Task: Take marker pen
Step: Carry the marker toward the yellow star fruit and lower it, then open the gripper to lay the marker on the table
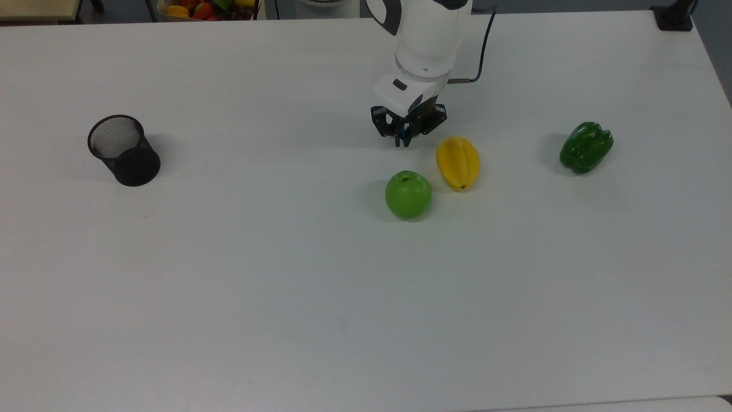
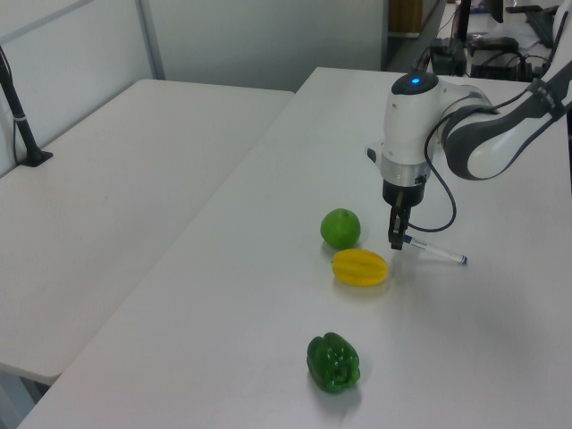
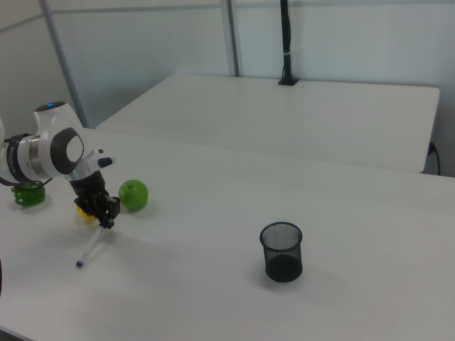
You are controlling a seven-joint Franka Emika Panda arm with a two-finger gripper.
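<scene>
top view looks steeply down on the white table [image 1: 286, 320], arm entering from its upper edge. left view stands low past the green pepper [image 2: 333, 362] end, facing along the table. right view looks from the opposite end, mesh cup [image 3: 281, 251] nearest. all three share the green apple [image 1: 408, 194].

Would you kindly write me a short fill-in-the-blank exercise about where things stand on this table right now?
1. The pincer is shut on one end of the ____ pen.
2. In the left view, the yellow fruit lies between the green apple and the green ____.
3. The black mesh cup stands upright and holds ____.
4. The marker pen has a barrel coloured ____.

Missing words: marker; pepper; nothing; white
</scene>
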